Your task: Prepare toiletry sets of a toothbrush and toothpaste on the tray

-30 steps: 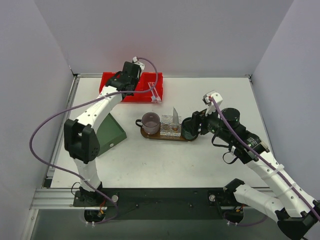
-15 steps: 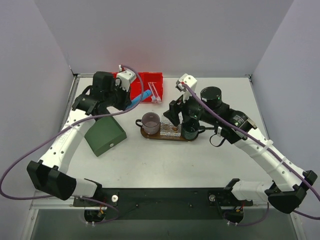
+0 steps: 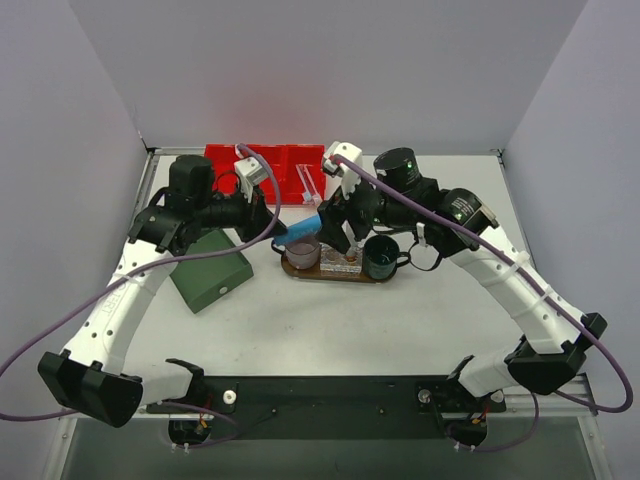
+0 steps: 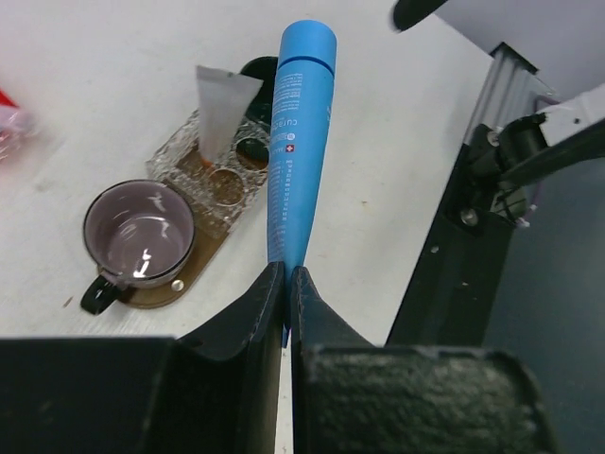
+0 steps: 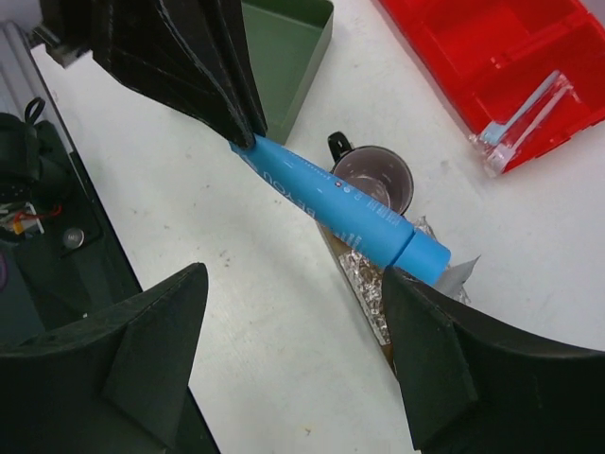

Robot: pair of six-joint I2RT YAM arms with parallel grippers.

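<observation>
My left gripper point(image 3: 274, 236) is shut on the flat crimped end of the blue toothpaste tube point(image 3: 302, 228), which it holds level in the air above the purple cup point(image 3: 302, 248). In the left wrist view the tube point(image 4: 298, 142) points away from the gripper point(image 4: 285, 276). My right gripper point(image 3: 333, 222) is open, and the tube's cap point(image 5: 423, 253) lies just by one finger point(image 5: 444, 359). The white tube point(image 4: 217, 104) stands in a clear glass holder point(image 3: 341, 258) on the brown tray point(image 3: 330, 272). Two toothbrushes point(image 3: 308, 184) lie in the red bin point(image 3: 262, 160).
A dark green mug point(image 3: 381, 258) stands at the tray's right end. A dark green box point(image 3: 210, 270) lies left of the tray. The red bin sits at the back, by the wall.
My left arm has carried the blue tube from the red bin to above the tray. My right arm has swung left over the tray, with its open jaws at the tube's cap.
</observation>
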